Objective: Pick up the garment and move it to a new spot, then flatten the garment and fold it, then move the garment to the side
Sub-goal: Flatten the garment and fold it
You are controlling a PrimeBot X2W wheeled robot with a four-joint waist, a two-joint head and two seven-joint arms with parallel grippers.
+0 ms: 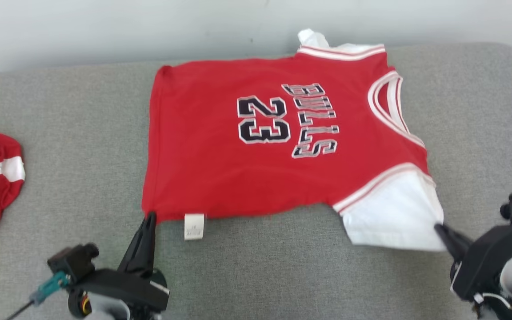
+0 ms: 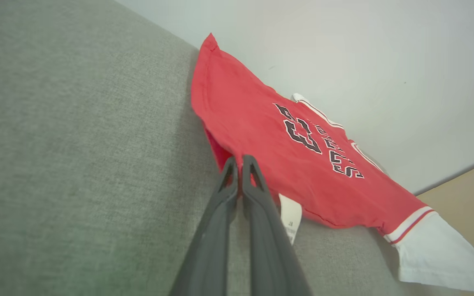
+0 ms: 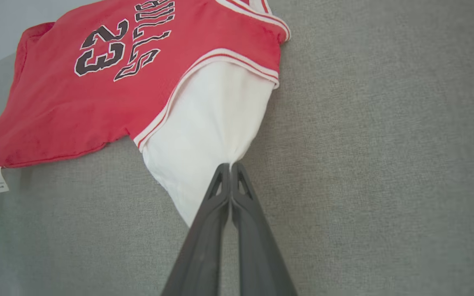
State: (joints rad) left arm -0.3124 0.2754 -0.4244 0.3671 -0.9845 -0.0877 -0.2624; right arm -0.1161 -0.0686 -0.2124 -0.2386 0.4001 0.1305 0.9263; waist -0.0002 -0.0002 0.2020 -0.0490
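Garment (image 1: 220,178) lies lengthwise left-to-right, neckline (image 1: 385,111) pointing right.

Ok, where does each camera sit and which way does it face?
Head view: head-mounted, facing down at the jersey on the grey cushion; left gripper lower left, right gripper lower right.
Left wrist view: on that wrist, along shut fingers to the jersey's hem corner.
Right wrist view: on that wrist, along shut fingers pinching the white sleeve.
Shared: both wrist views show the label.
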